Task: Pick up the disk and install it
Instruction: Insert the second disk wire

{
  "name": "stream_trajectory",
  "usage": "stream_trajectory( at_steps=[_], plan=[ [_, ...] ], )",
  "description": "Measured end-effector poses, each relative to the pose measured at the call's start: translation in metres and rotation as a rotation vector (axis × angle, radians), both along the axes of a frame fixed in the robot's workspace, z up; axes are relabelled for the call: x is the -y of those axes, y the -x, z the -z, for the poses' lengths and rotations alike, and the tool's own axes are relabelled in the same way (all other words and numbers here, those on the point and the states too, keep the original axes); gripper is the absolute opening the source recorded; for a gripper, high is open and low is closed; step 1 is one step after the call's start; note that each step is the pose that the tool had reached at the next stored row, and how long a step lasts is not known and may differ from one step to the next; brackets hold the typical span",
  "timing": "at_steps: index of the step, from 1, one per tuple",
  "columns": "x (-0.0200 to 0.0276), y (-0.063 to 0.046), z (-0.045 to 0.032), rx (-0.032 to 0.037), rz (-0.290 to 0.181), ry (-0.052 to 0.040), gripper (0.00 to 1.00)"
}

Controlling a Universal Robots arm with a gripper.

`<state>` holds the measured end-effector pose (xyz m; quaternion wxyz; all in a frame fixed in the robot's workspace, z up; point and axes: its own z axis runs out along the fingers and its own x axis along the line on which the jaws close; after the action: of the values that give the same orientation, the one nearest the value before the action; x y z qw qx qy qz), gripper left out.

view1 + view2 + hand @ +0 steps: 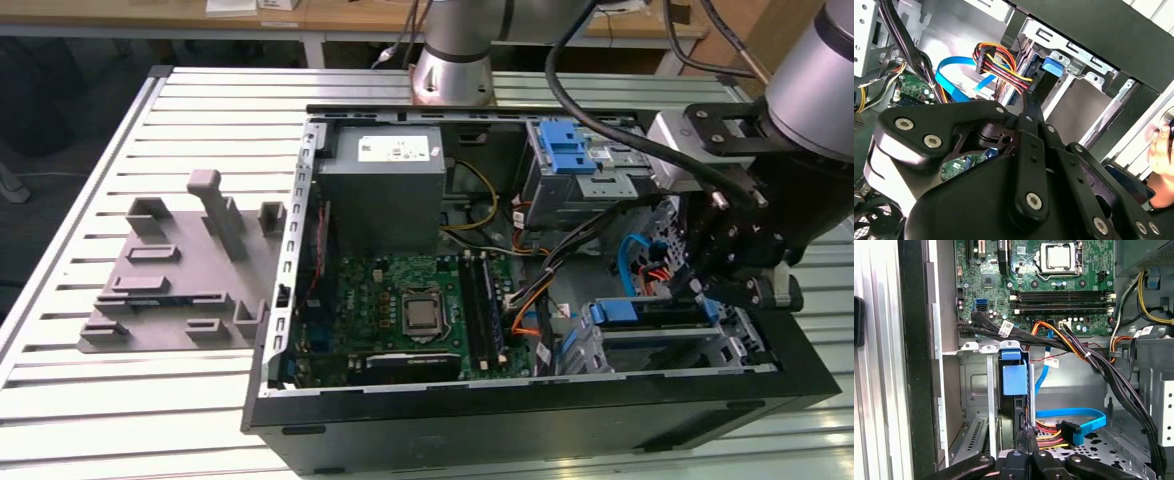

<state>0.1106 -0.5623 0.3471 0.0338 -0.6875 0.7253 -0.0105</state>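
Jaws look nearly closed at the rear edge of the disk [1015, 405], which we see standing on edge in its drive cage [979, 390], blue rails uppermost. Across the exterior view, we count one grey fixture [180, 275] on the counter [80, 400], one open computer case [534, 420], and our arm reaching down over the cage with the gripper [714, 290].
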Motion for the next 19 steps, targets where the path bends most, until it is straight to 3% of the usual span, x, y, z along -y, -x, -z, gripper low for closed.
stream_trajectory(
  at_steps=[15,17,19],
  plan=[
    [-0.0007,0.000,-0.0258,-0.0038,0.000,0.0021,0.11],
    [-0.0011,0.000,-0.0271,-0.0199,0.000,0.0021,0.11],
    [-0.0012,0.000,-0.0270,-0.0538,0.000,0.0019,0.11]
  ],
)
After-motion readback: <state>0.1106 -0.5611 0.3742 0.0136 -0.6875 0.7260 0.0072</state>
